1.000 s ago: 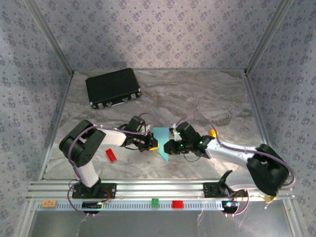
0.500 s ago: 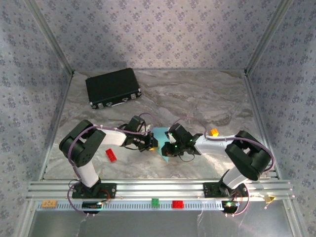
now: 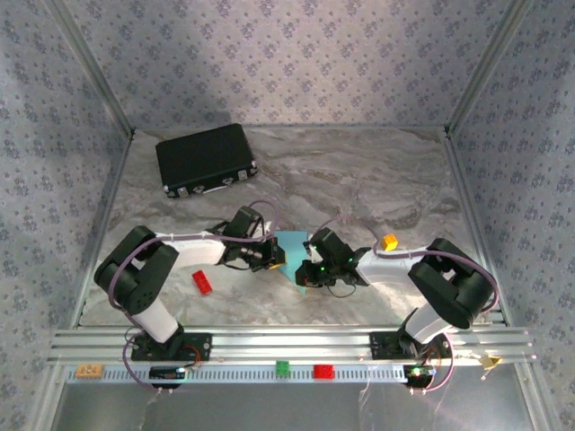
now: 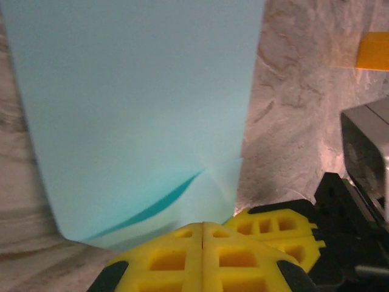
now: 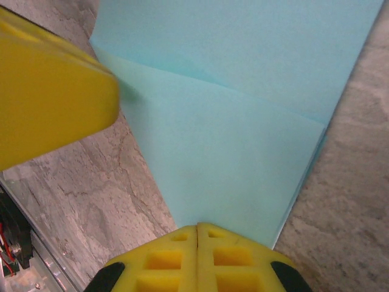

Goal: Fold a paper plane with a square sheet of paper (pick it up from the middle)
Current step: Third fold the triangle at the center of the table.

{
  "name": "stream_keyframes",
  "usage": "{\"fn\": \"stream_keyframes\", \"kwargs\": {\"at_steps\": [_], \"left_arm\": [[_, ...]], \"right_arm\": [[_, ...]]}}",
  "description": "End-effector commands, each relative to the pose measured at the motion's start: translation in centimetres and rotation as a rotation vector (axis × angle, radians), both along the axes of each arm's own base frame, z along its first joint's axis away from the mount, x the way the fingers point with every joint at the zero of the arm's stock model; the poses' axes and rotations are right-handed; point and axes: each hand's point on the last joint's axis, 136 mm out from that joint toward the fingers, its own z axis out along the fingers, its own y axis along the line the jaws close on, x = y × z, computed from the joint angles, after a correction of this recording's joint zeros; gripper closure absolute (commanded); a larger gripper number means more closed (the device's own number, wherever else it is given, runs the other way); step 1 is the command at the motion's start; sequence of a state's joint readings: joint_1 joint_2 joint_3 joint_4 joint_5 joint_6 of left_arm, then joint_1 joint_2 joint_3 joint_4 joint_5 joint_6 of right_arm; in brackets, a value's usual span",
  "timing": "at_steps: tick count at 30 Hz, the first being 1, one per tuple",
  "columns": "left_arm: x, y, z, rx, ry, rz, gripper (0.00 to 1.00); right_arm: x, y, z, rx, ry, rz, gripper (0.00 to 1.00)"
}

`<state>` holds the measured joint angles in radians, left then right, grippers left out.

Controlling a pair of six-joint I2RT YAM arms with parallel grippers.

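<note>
The light-blue sheet of paper lies partly folded on the marble table between both arms. In the left wrist view the paper shows a small folded flap near its close corner. In the right wrist view the paper shows a diagonal fold edge across it. My left gripper is shut, its tips down at the paper's left edge. My right gripper is shut too, its tips at the paper's near corner. The paper seems pinched between each pair of jaws. The two grippers almost touch.
A black case lies at the back left. A red brick sits by the left arm and an orange brick by the right arm. A green brick and a red brick rest on the front rail.
The right arm has drawn its elbow in from the far right, and its gripper has come down to the paper. The left arm's elbow has swung outward; its gripper stays at the paper.
</note>
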<state>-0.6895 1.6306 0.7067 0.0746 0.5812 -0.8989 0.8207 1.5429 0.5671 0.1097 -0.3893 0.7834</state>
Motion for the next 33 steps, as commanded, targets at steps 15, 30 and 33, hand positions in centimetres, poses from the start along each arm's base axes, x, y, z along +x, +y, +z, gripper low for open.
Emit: {"fn": "stream_keyframes", "kwargs": {"at_steps": [15,30,33], "left_arm": [[-1.1,0.8,-4.4,0.088,0.065,-0.019,1.00],[2.0,3.5,-3.8,0.114,0.039,0.051,1.00],[2.6,4.2,-3.8,0.117,0.038,0.071,1.00]], "right_arm": [[-1.8,-3.4,-4.0,-0.175,0.090,-0.041,1.00],[-1.9,-4.3,-4.0,-0.201,0.082,-0.034,1.00],[-1.8,-4.5,-3.9,-0.202,0.080,-0.035,1.00]]}}
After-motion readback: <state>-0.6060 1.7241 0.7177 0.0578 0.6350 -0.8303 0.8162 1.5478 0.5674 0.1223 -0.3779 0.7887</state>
